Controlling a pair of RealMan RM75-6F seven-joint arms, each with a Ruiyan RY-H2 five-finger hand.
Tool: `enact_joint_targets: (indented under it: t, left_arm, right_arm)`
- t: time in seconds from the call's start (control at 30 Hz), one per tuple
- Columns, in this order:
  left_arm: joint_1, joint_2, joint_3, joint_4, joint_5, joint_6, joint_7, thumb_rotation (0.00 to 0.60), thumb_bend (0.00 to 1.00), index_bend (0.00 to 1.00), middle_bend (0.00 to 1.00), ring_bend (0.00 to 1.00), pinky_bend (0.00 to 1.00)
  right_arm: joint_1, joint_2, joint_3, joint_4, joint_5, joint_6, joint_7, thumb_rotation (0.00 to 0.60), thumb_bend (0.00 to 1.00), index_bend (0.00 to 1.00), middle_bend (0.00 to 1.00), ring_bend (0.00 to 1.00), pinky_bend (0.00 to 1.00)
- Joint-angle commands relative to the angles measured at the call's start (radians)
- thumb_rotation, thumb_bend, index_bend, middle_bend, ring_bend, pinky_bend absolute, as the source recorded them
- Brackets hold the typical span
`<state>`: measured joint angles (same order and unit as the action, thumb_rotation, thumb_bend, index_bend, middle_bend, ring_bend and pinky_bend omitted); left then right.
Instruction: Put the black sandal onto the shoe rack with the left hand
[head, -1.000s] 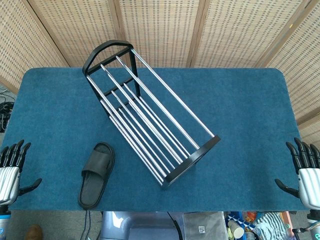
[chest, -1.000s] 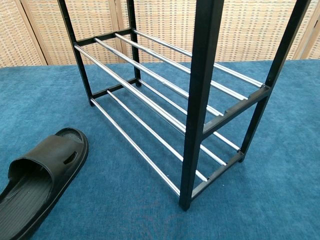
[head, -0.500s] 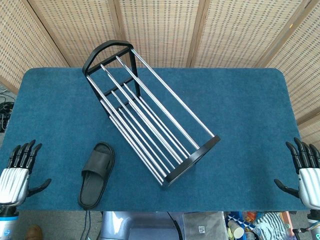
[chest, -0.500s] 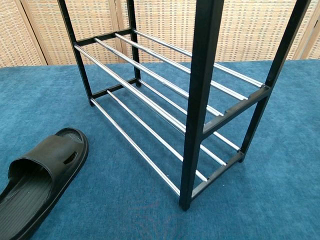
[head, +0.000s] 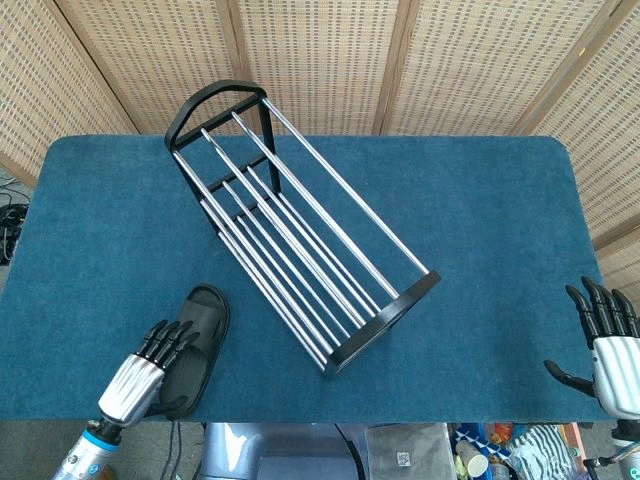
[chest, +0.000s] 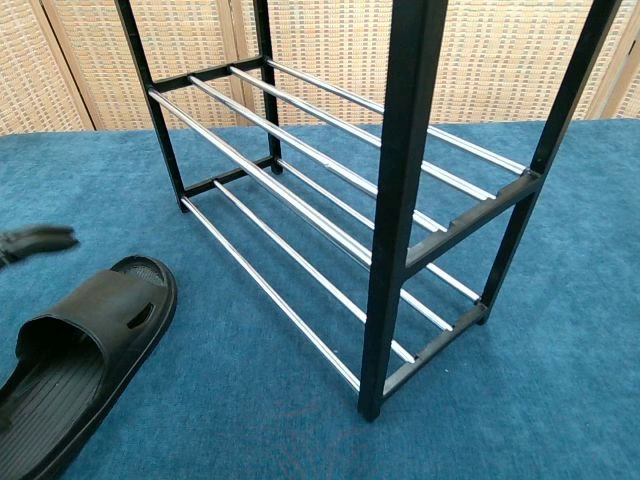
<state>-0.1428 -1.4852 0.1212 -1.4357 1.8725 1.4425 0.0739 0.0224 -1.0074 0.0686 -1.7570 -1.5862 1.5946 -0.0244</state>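
The black sandal (head: 197, 335) lies flat on the blue table near the front left, toe toward the rack; the chest view shows the sandal (chest: 85, 345) at lower left. The black shoe rack (head: 290, 225) with chrome bars stands diagonally across the table's middle, and the rack (chest: 400, 200) fills the chest view. My left hand (head: 150, 365) hovers over the sandal's heel end, fingers spread, holding nothing; its fingertips (chest: 40, 240) just enter the chest view at the left edge. My right hand (head: 610, 335) stays open off the table's front right corner.
The blue table (head: 480, 230) has bare carpet to the right of the rack. Woven screens (head: 320, 50) stand behind. Clutter sits on the floor below the front edge (head: 480, 450).
My left hand has swung in from the table's left edge to above the sandal's heel. The sandal, rack and right hand have stayed put.
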Motion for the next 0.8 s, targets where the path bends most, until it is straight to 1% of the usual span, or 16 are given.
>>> enact_joint_targets:
  t: [0.03,0.1,0.2,0.33,0.6,0.8]
  left_arm:
    - [-0.007,-0.062,0.02,0.063,0.009,-0.015,-0.011,0.6,0.12,0.0,0.0,0.0,0.0]
    - [0.002,-0.088,0.019,0.08,0.002,-0.009,-0.002,0.6,0.12,0.0,0.0,0.0,0.0]
    - [0.026,-0.155,0.022,0.133,-0.002,0.026,-0.007,0.6,0.12,0.0,0.0,0.0,0.0]
    - [0.034,-0.191,0.026,0.172,-0.012,0.026,0.003,0.6,0.12,0.0,0.0,0.0,0.0]
    - [0.038,-0.211,0.042,0.212,-0.016,0.025,0.032,0.6,0.12,0.0,0.0,0.0,0.0]
    - [0.047,-0.215,0.029,0.232,-0.038,0.046,0.045,0.6,0.12,0.0,0.0,0.0,0.0]
  right_arm:
    - [-0.001,0.0,-0.001,-0.001,-0.002,0.0,0.001,0.6,0.0,0.0,0.0,0.0,0.0]
    - [0.0,0.001,-0.003,-0.001,-0.003,-0.001,-0.001,0.6,0.0,0.0,0.0,0.0,0.0]
    - [0.002,0.001,-0.006,0.0,-0.004,-0.011,-0.002,0.6,0.0,0.0,0.0,0.0,0.0]
    - [0.003,0.002,-0.007,-0.001,-0.004,-0.014,0.0,0.6,0.0,0.0,0.0,0.0,0.0]
    - [0.001,0.006,-0.007,-0.001,-0.001,-0.011,0.012,0.6,0.0,0.0,0.0,0.0,0.0]
    - [0.0,0.009,-0.008,-0.002,-0.001,-0.011,0.02,0.6,0.0,0.0,0.0,0.0,0.0]
